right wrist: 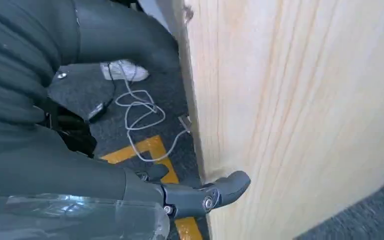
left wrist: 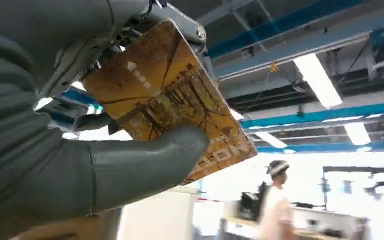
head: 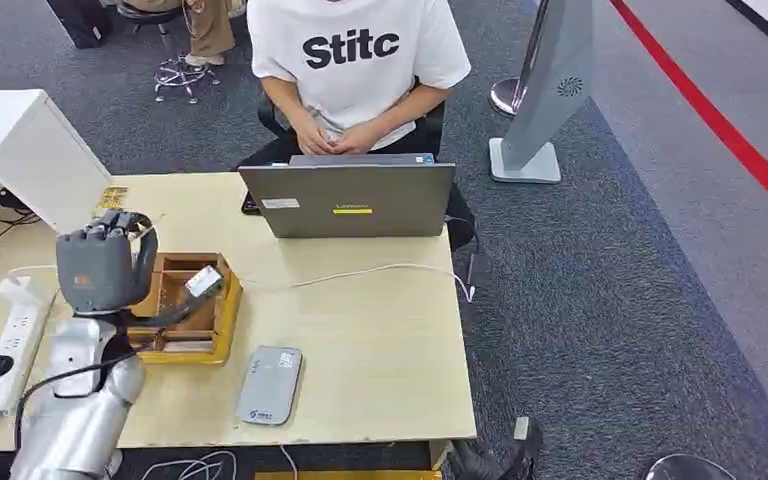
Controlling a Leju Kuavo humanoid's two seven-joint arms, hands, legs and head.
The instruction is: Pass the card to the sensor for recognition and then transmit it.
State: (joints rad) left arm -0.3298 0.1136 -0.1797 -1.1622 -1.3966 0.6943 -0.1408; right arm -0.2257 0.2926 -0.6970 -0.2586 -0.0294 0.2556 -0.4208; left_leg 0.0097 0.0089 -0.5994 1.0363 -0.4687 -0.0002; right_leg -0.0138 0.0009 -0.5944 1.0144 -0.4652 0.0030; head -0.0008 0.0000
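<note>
From my head view my left hand [head: 106,262] is raised above the pale wooden surface [head: 360,340], over the compartmented wooden box [head: 188,305] and back from the flat grey card sensor [head: 269,385]. My left wrist view shows the glossy golden-brown card [left wrist: 175,100] pinched between thumb and fingers. My right hand [right wrist: 190,197] hangs beside smooth light wood, fingers loosely extended, holding nothing.

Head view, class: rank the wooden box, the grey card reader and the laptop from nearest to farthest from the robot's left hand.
1. Wooden box: right beside the left hand, on the table.
2. Grey card reader: near the table's front edge, to the right of the hand.
3. Laptop: at the far edge, before the seated person.
</note>
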